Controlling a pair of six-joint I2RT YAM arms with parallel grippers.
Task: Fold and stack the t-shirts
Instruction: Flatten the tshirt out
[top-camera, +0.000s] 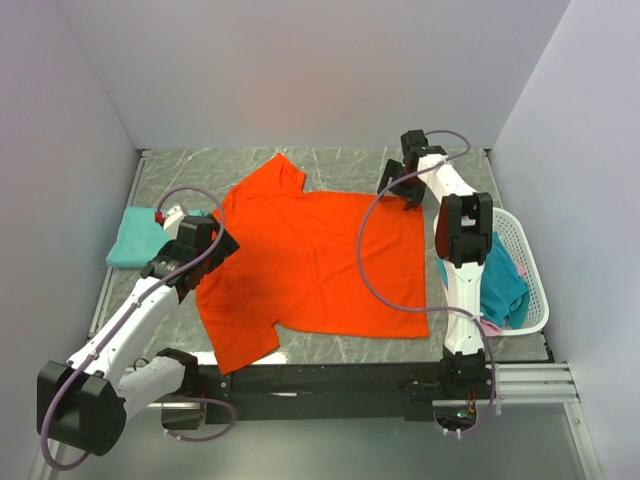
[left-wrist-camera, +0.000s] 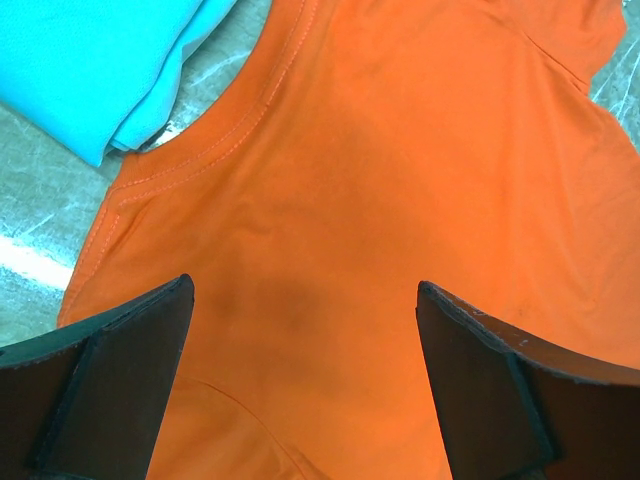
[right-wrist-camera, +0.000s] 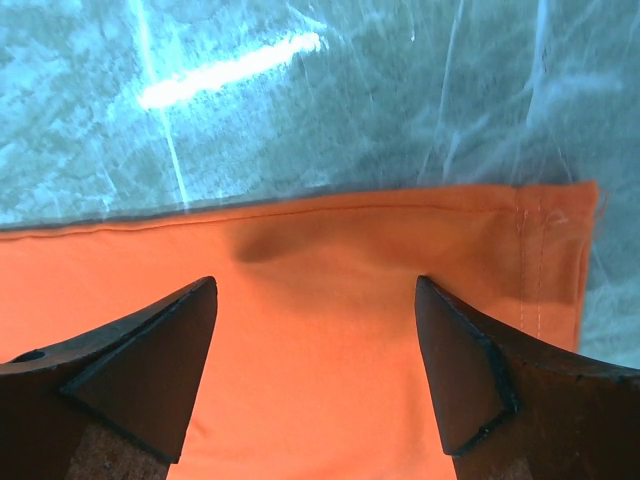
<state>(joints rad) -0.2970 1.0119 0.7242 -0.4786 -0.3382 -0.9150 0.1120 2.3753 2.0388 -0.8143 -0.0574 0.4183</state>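
Note:
An orange-red t-shirt (top-camera: 310, 265) lies spread flat in the middle of the table, neck toward the left. My left gripper (top-camera: 212, 243) hovers over its neck end, open. In the left wrist view the collar seam (left-wrist-camera: 225, 135) runs just ahead of the spread left gripper (left-wrist-camera: 305, 290), with only flat cloth between the fingers. My right gripper (top-camera: 403, 188) stands open over the shirt's far right hem corner (right-wrist-camera: 545, 250); the right gripper (right-wrist-camera: 315, 285) straddles flat orange cloth. A folded teal t-shirt (top-camera: 135, 240) rests at the left edge, and it shows as the teal shirt (left-wrist-camera: 90, 60) beside the collar.
A white lattice basket (top-camera: 528, 262) at the right edge holds crumpled teal (top-camera: 500, 280) and pink cloth (top-camera: 520, 268). Grey marble table (right-wrist-camera: 300, 100) shows beyond the hem. White walls close in the back and both sides.

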